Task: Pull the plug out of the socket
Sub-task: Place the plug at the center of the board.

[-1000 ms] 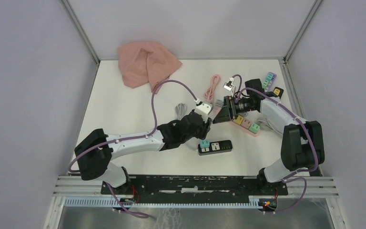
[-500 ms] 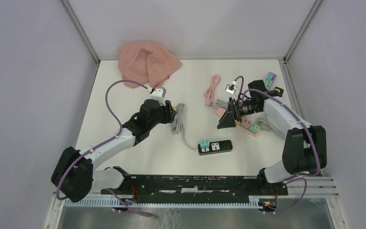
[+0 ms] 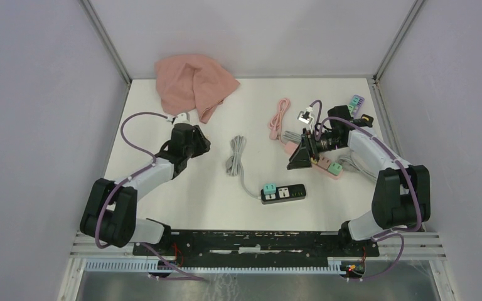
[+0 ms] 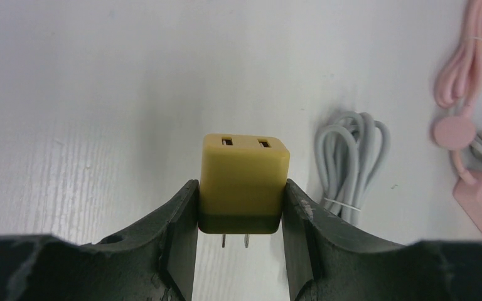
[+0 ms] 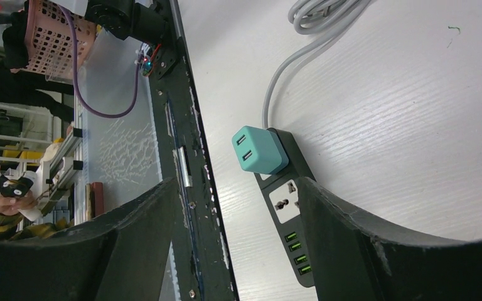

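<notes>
My left gripper (image 4: 241,216) is shut on a yellow plug (image 4: 243,179) and holds it above the bare table, its two prongs free underneath. In the top view this gripper (image 3: 199,145) is at the left middle, far from the strips. A pink power strip (image 3: 324,166) carries a yellow plug (image 3: 314,158) and a teal one (image 3: 334,167). My right gripper (image 3: 296,160) is open and empty at that strip's left end. A black power strip (image 3: 283,193) holds a teal plug (image 3: 268,189); both show in the right wrist view, strip (image 5: 289,213) and plug (image 5: 258,149).
A coiled grey cable (image 3: 235,153) lies mid-table and runs to the black strip. A pink cable (image 3: 279,116) lies behind. A pink cloth (image 3: 194,84) sits at the back left. Power strips with plugs (image 3: 355,103) lie at the back right. The frame rail (image 3: 257,241) runs along the near edge.
My left gripper has swung from beside the pink strip leftwards across the table, carrying the yellow plug. The right gripper shifted slightly right and stays open.
</notes>
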### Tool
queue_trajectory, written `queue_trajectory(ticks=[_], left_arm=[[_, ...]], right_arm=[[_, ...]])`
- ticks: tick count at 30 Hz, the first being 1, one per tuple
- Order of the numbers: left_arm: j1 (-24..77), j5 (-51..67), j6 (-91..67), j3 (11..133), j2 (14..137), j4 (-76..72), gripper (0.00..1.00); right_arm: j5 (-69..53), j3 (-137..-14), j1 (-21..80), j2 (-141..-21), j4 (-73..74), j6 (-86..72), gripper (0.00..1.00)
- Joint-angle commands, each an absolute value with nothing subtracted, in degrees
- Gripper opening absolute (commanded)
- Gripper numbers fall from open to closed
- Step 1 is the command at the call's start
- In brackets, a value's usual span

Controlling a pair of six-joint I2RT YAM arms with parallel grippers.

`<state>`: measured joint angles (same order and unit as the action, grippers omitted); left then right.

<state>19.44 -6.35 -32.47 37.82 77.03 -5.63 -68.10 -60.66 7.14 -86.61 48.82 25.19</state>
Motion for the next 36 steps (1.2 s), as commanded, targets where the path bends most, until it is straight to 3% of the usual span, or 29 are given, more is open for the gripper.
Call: queue_trajectory(ticks=[1, 13, 21, 28, 33, 36], left_arm=[[17.86, -11.35, -37.69, 41.68, 80.96, -3.82, 0.03], [15.52, -11.52, -38.68, 47.55, 91.74, 1.17, 0.06], [14.65, -11.89, -40.24, 50.01, 95.52, 4.29, 0.18], [14.01, -10.71, -40.85, 50.18, 95.77, 4.65, 0.39], [13.71, -9.83, -41.28, 50.11, 94.15, 5.44, 0.76], [13.71, -9.35, -41.24, 49.97, 91.89, 6.33, 0.85]], right_arm=[[-70.74, -62.8, 6.72, -84.85, 48.69, 26.66, 0.75], [-71.33, -62.62, 6.74, -85.33, 48.52, 26.69, 0.75], [-71.44, -62.63, 6.75, -85.17, 48.61, 26.66, 0.75], [-71.44, -62.74, 6.72, -84.96, 48.74, 26.76, 0.75], [-71.45, -62.94, 6.67, -84.85, 49.1, 27.09, 0.75], [-71.37, -63.08, 6.58, -84.81, 49.96, 28.03, 0.75]])
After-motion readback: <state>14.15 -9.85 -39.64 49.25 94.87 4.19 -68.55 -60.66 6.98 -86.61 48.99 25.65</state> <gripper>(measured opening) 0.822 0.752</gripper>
